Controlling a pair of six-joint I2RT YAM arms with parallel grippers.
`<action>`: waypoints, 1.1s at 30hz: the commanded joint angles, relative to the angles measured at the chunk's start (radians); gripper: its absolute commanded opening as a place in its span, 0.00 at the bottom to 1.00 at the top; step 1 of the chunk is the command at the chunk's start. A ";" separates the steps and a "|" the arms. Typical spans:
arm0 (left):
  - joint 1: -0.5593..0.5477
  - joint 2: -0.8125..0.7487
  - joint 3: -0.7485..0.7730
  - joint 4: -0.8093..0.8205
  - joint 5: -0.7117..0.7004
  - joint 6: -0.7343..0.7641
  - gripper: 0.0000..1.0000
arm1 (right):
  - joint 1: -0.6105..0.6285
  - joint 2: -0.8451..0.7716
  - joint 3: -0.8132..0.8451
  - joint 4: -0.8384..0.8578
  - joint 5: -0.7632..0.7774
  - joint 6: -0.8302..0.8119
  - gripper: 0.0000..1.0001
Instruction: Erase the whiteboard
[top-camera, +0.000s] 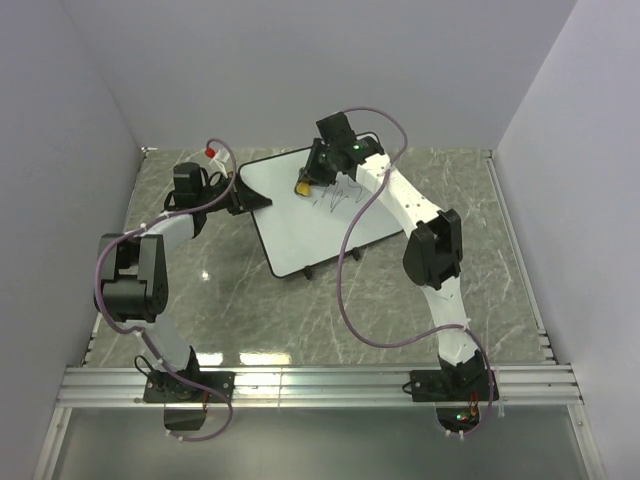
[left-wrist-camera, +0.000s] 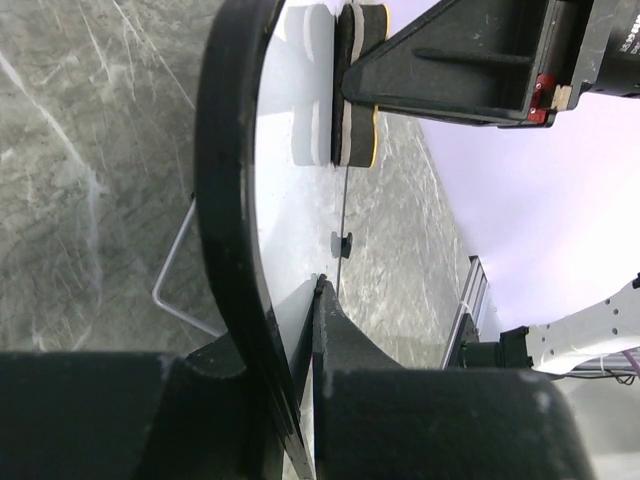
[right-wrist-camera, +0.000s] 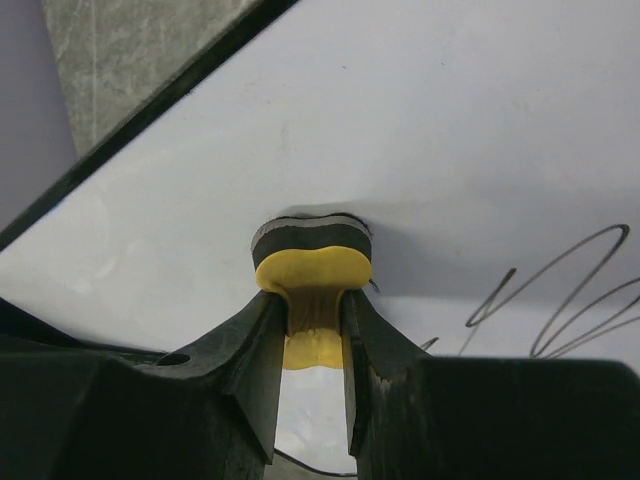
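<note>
Bright even overhead light, soft shadows, wrist-view foregrounds blurred

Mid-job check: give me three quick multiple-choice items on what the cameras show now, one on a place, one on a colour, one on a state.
1. Where on the large flat white whiteboard does the small yellow eraser block sit?
A) near its far edge, left of the scribbles in the top view
B) at its near corner
C) off it, on the table

2. What colour are the pen scribbles?
A) red
B) black
C) green

3. What is the left hand doing?
A) hanging open
B) holding the eraser
C) shut on the whiteboard's rim

Answers:
1 A, the top view shows the block by the far edge with the scribbles to its right.
2 B, the right wrist view shows dark lines.
3 C, the left wrist view shows its fingers clamped on the black rim.
</note>
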 joint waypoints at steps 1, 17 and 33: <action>-0.055 0.021 0.010 -0.053 -0.019 0.163 0.00 | 0.010 -0.012 -0.022 0.183 -0.049 0.039 0.00; -0.058 0.013 0.022 -0.071 -0.022 0.172 0.00 | 0.015 -0.016 -0.094 0.052 0.106 -0.010 0.00; -0.058 0.009 0.019 -0.061 -0.017 0.169 0.00 | 0.013 -0.213 -0.600 0.113 0.235 -0.070 0.00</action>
